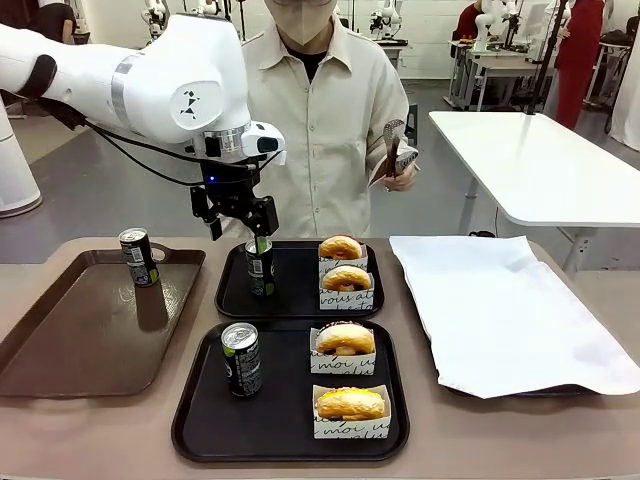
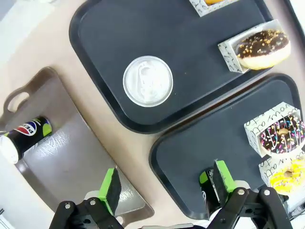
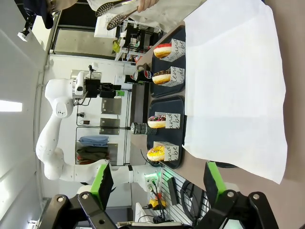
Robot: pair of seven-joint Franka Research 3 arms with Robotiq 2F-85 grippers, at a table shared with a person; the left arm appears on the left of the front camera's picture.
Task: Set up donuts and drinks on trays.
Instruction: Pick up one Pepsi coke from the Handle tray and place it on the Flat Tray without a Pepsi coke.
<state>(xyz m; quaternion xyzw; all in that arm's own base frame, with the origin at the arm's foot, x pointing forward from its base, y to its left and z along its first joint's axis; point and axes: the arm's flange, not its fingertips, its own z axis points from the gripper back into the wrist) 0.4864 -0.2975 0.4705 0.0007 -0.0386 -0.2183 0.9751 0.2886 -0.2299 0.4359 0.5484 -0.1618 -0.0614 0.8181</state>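
Left arm reaching across, wrist pointing down over the far black tray (image 1: 300, 305).
Left gripper (image 1: 240, 226) has its jaws spread wide just above a can (image 1: 260, 265) standing at that tray's left edge, one green pad (image 2: 223, 175) beside it. Right gripper (image 3: 157, 179) also spread wide, holding nothing.

Slim dark can (image 1: 260, 266) on far black tray: top in plain view in the left wrist picture, contact not determinable; white-paper-lined tray (image 1: 545, 390): largely covered by its sheet; yellow-iced donut (image 2: 287, 174): cropped at the left wrist picture's right edge.
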